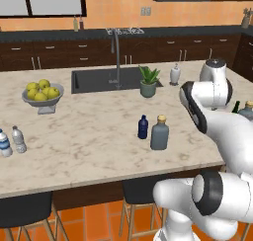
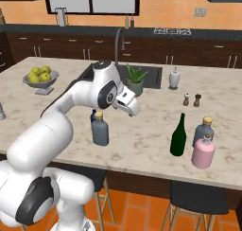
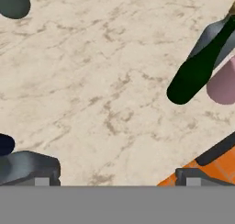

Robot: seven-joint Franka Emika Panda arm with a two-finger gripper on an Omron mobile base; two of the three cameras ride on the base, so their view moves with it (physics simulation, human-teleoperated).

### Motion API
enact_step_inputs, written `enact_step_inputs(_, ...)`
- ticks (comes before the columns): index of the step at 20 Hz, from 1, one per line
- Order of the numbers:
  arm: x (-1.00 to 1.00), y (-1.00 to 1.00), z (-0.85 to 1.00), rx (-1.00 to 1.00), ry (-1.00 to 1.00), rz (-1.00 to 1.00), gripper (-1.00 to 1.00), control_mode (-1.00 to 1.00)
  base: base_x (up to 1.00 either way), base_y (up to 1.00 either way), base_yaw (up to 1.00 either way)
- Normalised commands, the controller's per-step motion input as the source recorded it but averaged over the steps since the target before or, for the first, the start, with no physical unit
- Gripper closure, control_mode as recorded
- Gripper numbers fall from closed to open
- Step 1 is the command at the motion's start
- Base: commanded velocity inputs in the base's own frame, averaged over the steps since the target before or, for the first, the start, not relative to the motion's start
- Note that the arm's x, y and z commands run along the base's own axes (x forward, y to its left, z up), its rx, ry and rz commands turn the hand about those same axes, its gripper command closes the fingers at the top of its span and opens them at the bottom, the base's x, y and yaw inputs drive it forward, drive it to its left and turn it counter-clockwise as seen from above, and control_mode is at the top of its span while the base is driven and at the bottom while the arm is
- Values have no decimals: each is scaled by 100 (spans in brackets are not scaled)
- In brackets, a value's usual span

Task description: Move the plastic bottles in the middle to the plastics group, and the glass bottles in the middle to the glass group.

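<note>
A small navy plastic bottle and a squat grey-blue glass bottle with a tan cap stand side by side mid-counter. The slim dark green wine bottle stands upright to the right, close beside another grey-blue bottle and a pink bottle. Two clear water bottles stand at the far left edge. My gripper hangs open and empty above bare counter between the middle pair and the green bottle. In the hand view its fingertips stand wide apart.
A potted plant and a white dispenser stand beside the sink. A bowl of lemons sits at the left. Salt and pepper shakers stand behind the green bottle. Stools line the counter's near edge.
</note>
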Motion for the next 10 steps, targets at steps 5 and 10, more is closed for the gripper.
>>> enact_step_inputs(5, 18, 82, -1, 0, 2, 7, -100, -100, 0, 0, 0)
enact_step_inputs(10, 19, 62, -9, 5, 23, 4, -100, -100, 0, 0, 0)
